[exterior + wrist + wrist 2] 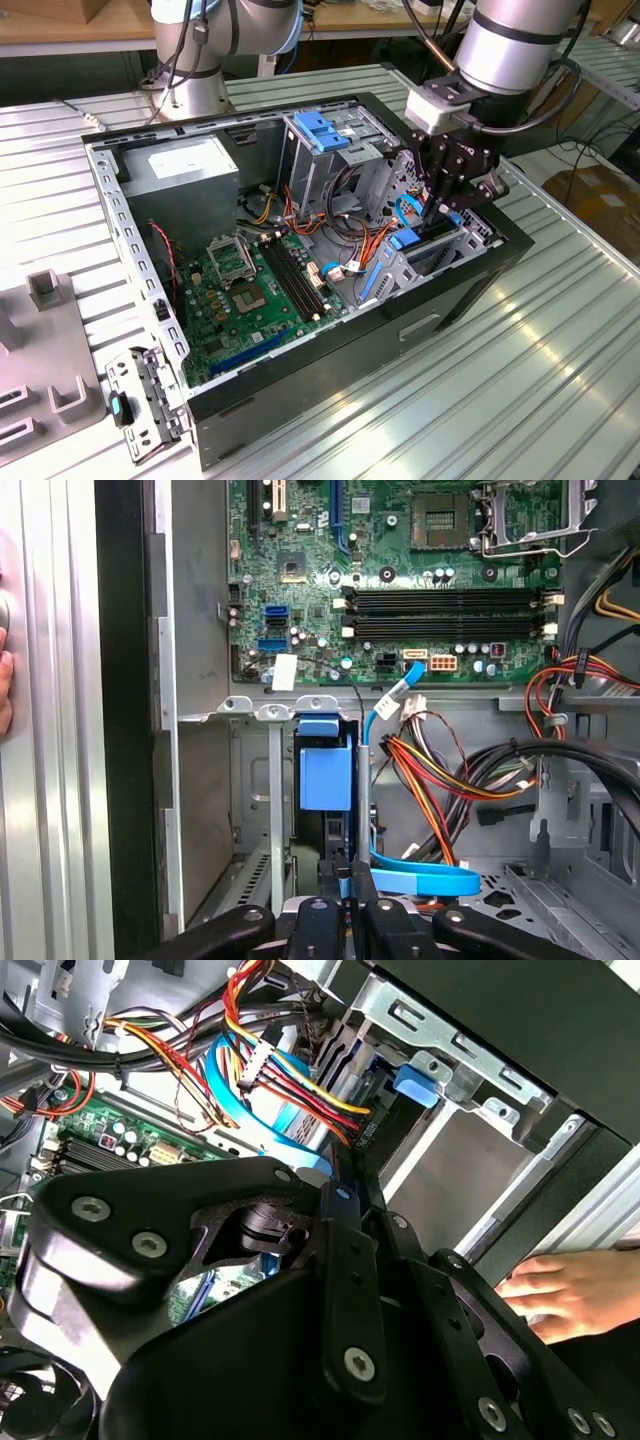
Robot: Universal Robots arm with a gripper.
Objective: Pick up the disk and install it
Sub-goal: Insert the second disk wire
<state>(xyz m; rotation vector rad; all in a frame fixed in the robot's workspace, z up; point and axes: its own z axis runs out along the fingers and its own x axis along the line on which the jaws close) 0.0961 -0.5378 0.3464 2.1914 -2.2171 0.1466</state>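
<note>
The disk [325, 770] stands on edge in the drive bay at the front corner of the open computer case [330, 350], its blue plastic carrier facing the first wrist view. In the exterior view the carrier's blue parts [405, 240] show in the bay on that view's right. My gripper [440, 220] reaches down into this bay. In the first wrist view its black fingers [362, 892] stand close together on the carrier's thin edge. In the second wrist view the gripper [345, 1185] points at the bay and a blue tab [415, 1082]. Most of the disk's metal face is hidden.
Orange, red and blue cables [440, 780] lie right beside the bay. The motherboard [245, 290], a grey power supply box [185, 175] and a tall metal cage with a blue top [320, 130] are in the case. A person's hand [560, 1295] rests outside the case wall.
</note>
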